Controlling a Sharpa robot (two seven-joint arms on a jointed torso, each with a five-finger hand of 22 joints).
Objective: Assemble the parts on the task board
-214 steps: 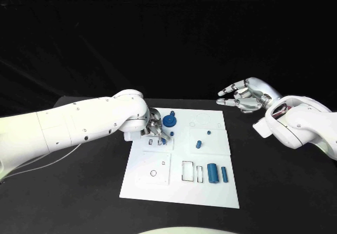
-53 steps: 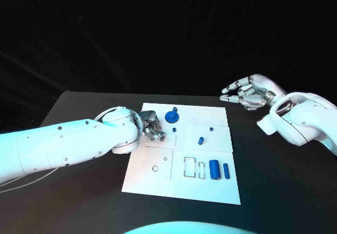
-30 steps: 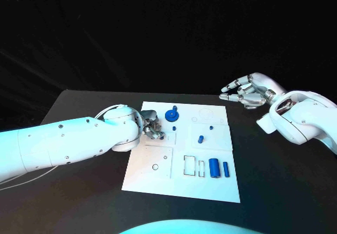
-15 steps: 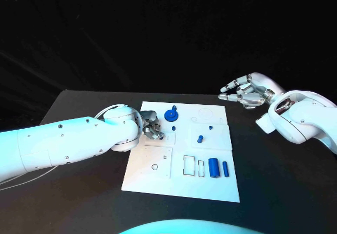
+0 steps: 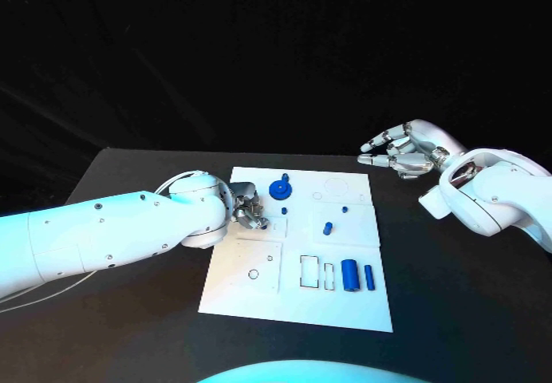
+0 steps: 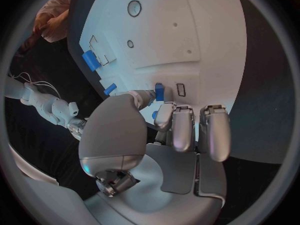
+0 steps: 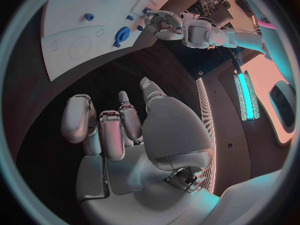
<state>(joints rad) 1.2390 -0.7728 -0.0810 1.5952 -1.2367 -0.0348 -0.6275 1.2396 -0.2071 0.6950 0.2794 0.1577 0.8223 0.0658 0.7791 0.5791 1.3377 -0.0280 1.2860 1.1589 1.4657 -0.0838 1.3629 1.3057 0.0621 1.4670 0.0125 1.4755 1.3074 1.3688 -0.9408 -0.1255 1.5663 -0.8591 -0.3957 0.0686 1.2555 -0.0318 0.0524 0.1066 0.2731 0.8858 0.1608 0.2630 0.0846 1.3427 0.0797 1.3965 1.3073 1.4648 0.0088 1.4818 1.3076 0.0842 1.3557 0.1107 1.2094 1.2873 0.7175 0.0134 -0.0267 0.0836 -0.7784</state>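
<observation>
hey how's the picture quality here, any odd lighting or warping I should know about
Head view: cyan light tints the left arm, background pitch black, task board evenly lit. Left wrist view: fisheye bends the board's edges; the left hand looms large. Right wrist view: same curving, with a bright cyan strip light glaring beside the right hand.

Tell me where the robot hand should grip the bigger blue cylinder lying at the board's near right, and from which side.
Probably across the middle of the large blue cylinder, coming straight down from above. It lies flat on the task board, long axis pointing away from the robot, with a slimmer blue cylinder close on its right and a slot outline on its left, so fingers should straddle it narrowly.
</observation>
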